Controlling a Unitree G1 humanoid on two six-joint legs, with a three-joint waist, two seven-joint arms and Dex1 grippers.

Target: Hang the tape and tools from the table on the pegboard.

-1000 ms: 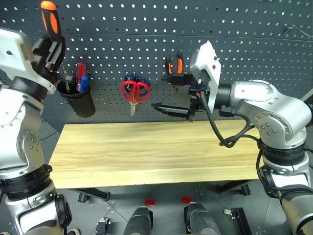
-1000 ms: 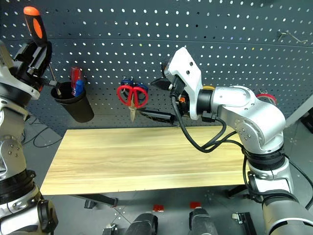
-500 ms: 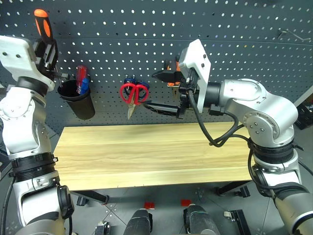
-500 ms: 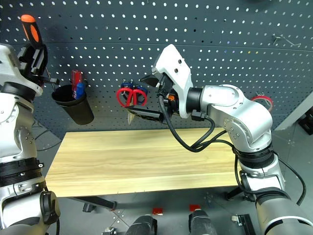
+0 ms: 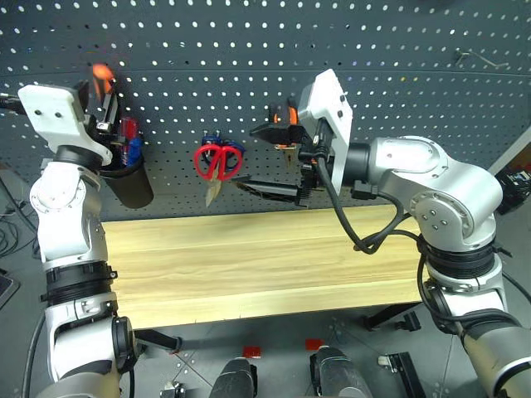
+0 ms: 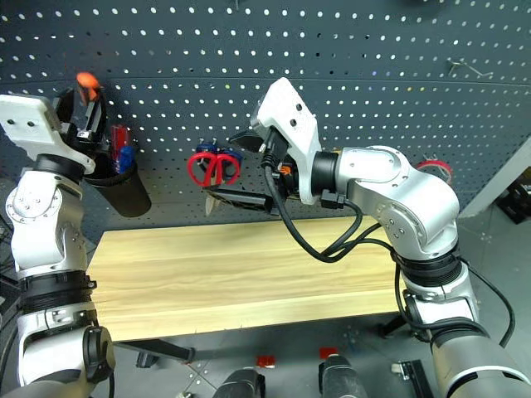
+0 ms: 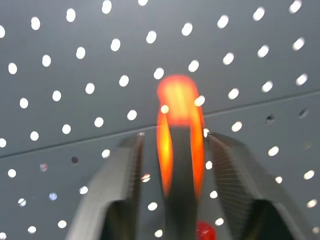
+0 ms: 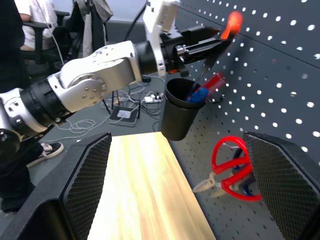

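The left gripper (image 7: 177, 165) is up at the pegboard (image 5: 398, 50), its fingers spread a little to either side of the screwdriver (image 6: 85, 89). The orange handle stands between them with a gap on each side, so the grip looks slackened, with the tool dropping free. Just below hangs the black cup (image 5: 129, 181) on the board, and the shaft points down into it. Further along the board hang the red scissors (image 5: 213, 160), then the pliers (image 5: 286, 124) beside the right gripper (image 8: 185, 165), whose jaws are spread wide and empty. The table (image 5: 274, 274) under both arms holds no tools. The tape hangs on the board beyond the right arm. By my reading the screwdriver is the last piece and is nearly stowed. A second ago the left fingers were clamped on the handle and held it higher above the cup.
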